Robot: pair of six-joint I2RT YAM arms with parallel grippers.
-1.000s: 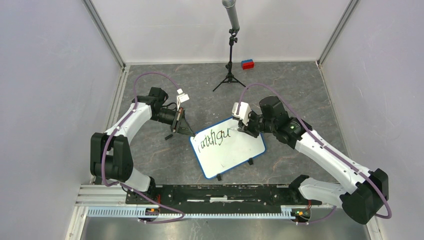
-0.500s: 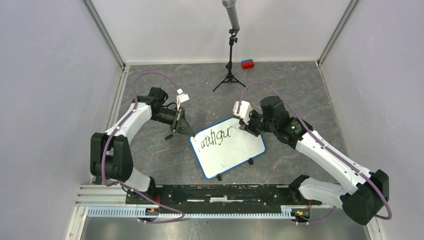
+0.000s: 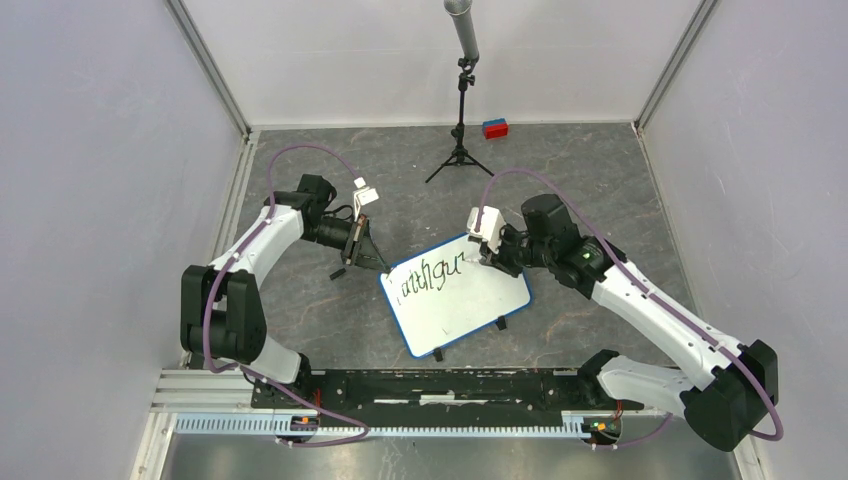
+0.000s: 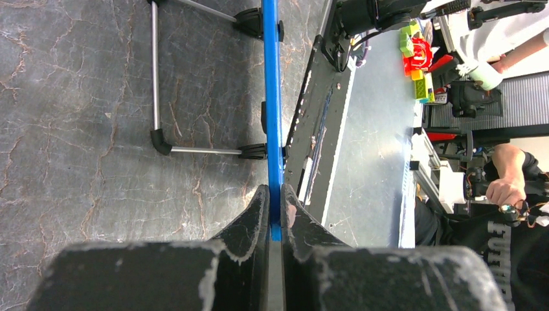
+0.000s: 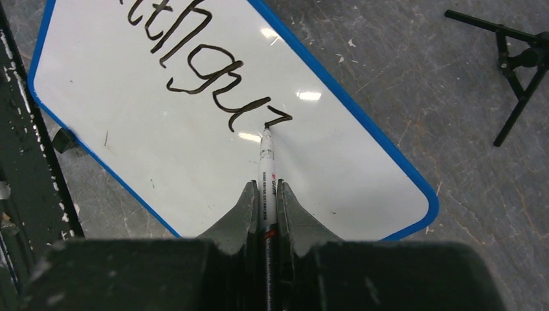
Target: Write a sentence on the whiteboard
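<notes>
The whiteboard (image 3: 470, 300) is propped up on a stand over the grey floor, white with a blue rim and small black feet. Black cursive writing (image 3: 428, 274) runs along its far edge, one line, reading roughly "Faith gu" (image 5: 194, 71). My left gripper (image 3: 376, 262) is shut on the board's far-left blue rim (image 4: 273, 116), seen edge-on. My right gripper (image 3: 484, 256) is shut on a white marker (image 5: 267, 175). The marker's black tip touches the board at the end of the last stroke (image 5: 275, 120).
A black tripod stand (image 3: 460, 150) stands behind the board, also seen in the right wrist view (image 5: 511, 71). A red and blue block (image 3: 495, 128) lies by the back wall. A small black piece (image 3: 337, 273) lies left of the board. The black base rail (image 3: 440, 388) runs along the near edge.
The right gripper and marker have shifted slightly right along the writing line, adding a short stroke after the "u". The left arm and board have not moved.
</notes>
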